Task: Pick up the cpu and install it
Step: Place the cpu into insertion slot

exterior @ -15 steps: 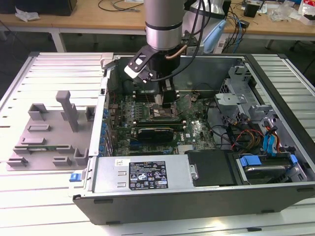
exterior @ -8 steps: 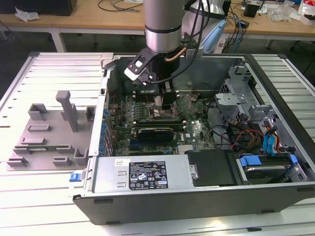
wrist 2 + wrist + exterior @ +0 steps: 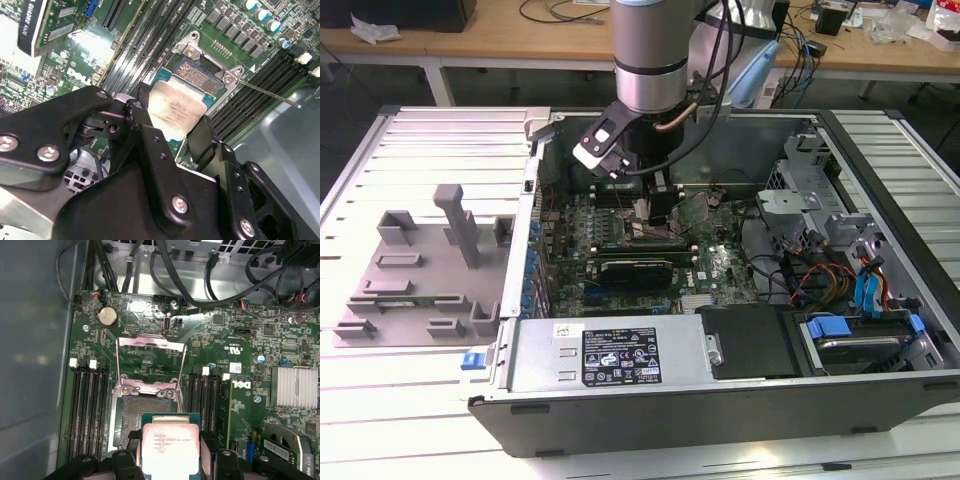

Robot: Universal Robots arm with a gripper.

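Well, your gripper is down inside the computer case, low over the green motherboard, and it is pinching the cpu: in the second wrist view you see one black finger pressed to each of two opposite edges of the chip. The cpu's silvery metal top faces both wrist cameras, with a thin green rim showing around it. It sits over one edge of the socket, covering part of it while the rest of the dark pin field lies bare; you cannot tell from these views whether the chip touches the socket or hangs just above it. The socket's metal load plate is swung up and away from the pin field, and its thin lever rod sticks out over the memory slots, which run in rows on both sides of the socket. Farther along the board you have a coin cell and a finned heatsink. In the exterior view the arm comes straight down into the case, a grey moulded fixture lies on the slatted table at the exterior view's left, outside the case, and a labelled power supply runs along the case's near wall.
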